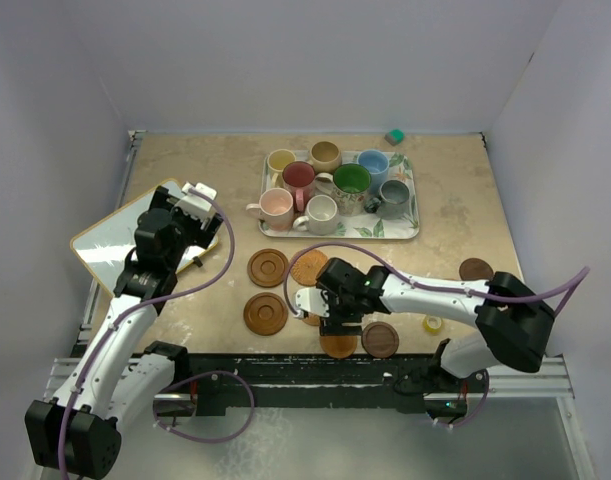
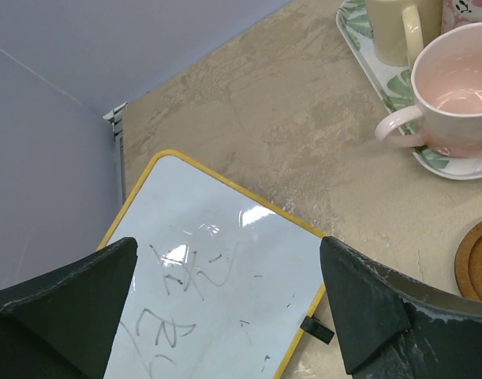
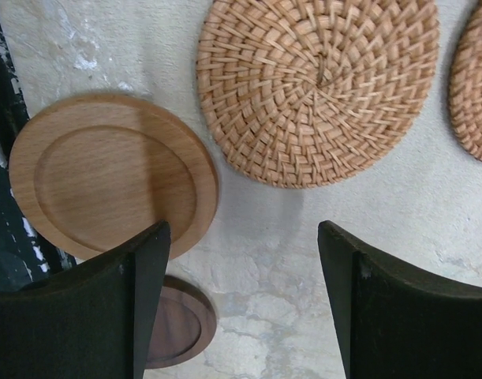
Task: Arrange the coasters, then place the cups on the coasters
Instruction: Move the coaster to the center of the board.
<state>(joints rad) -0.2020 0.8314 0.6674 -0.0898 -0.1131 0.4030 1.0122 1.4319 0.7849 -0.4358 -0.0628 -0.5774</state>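
Right wrist: we are seeing the right pincer [image 3: 241,308] spread, pinching nothing. The wooden coaster [image 3: 106,170] is lying partly beneath one side; descending here risks nudging it askew.

Woven orange coaster [image 3: 318,87] — leaf-print tray [image 1: 375,230]

Left arm [image 1: 125,320]: rises along frame's left; left gripper [image 1: 199,193] jaws wide apart, holding nothing. Right arm [image 1: 435,295]: extends leftward across lower centre; right gripper [image 1: 320,308] jaws parted, holding nothing.

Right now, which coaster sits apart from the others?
The dark brown coaster at far right, alone; the rest cluster near the right claw.
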